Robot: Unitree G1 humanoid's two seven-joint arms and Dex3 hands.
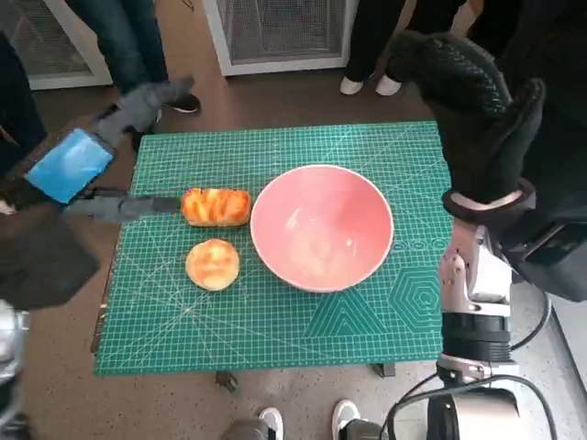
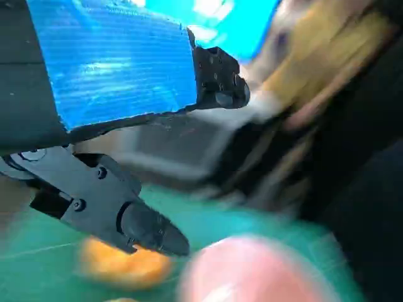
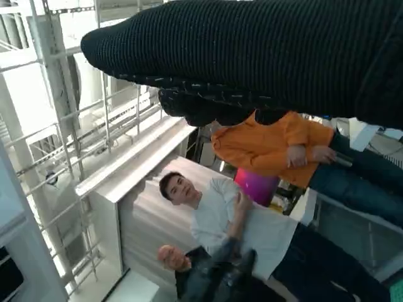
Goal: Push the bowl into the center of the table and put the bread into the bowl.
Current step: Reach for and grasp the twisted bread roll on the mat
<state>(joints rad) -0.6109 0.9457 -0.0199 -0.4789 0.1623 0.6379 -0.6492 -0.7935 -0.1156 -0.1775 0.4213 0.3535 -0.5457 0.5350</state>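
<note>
At the near edge of the table (image 1: pixel 275 353), a person's white shoes (image 1: pixel 307 419) show on the floor. On the green cutting mat (image 1: pixel 348 321) a round bun (image 1: pixel 213 264) lies near left. Just beyond it lies the oblong bread (image 1: pixel 215 206), with the pink bowl (image 1: pixel 322 227) just to its right, roughly mid-table and empty. The left hand (image 1: pixel 101 170) hovers at the table's left edge, fingers spread and holding nothing, one fingertip only seeming to reach the bread's left end, well above it. The right hand (image 1: pixel 472 115) is raised beyond the table's right edge, empty as far as the head view shows, though I cannot tell how far open. Farther off, people's legs (image 1: pixel 138 50) stand on the floor.
</note>
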